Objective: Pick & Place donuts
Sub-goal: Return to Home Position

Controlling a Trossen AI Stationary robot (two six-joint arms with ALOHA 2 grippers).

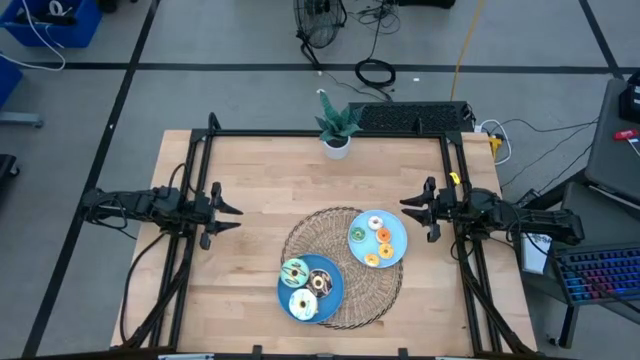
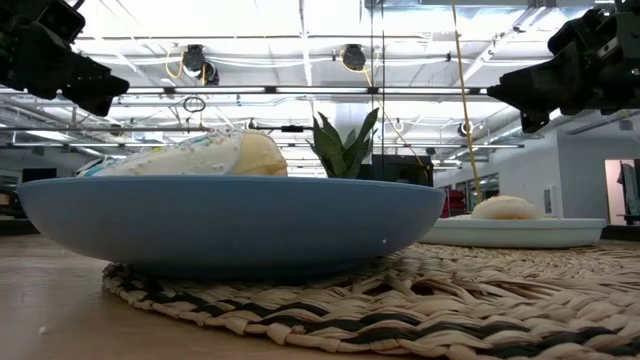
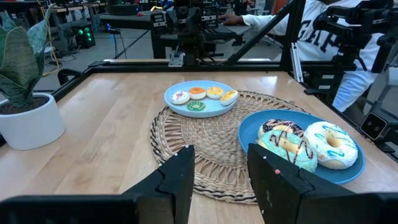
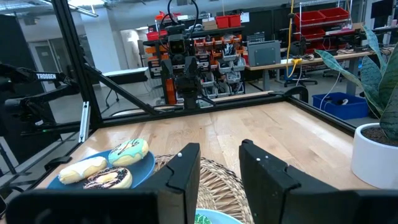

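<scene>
A round woven mat (image 1: 340, 268) lies mid-table. On its near left a dark blue plate (image 1: 335, 296) carries three donuts: teal (image 3: 289, 149), chocolate (image 3: 277, 127) and cream (image 3: 329, 144). On the mat's right a light blue plate (image 1: 398, 238) holds several smaller donuts (image 3: 196, 92), among them orange, yellow and green. My left gripper (image 3: 221, 155) hovers open at the table's left edge, pointing level at the mat. My right gripper (image 4: 219, 152) hovers open at the right edge, facing the left one. Nothing is between either pair of fingers.
A potted plant (image 1: 336, 130) in a white pot stands at the far edge, middle. Black frame rails (image 1: 200, 150) run along the table's left, far and right sides. Bare wood (image 1: 240, 270) lies left of the mat. A person in a white shirt (image 3: 323, 31) is beyond the right edge.
</scene>
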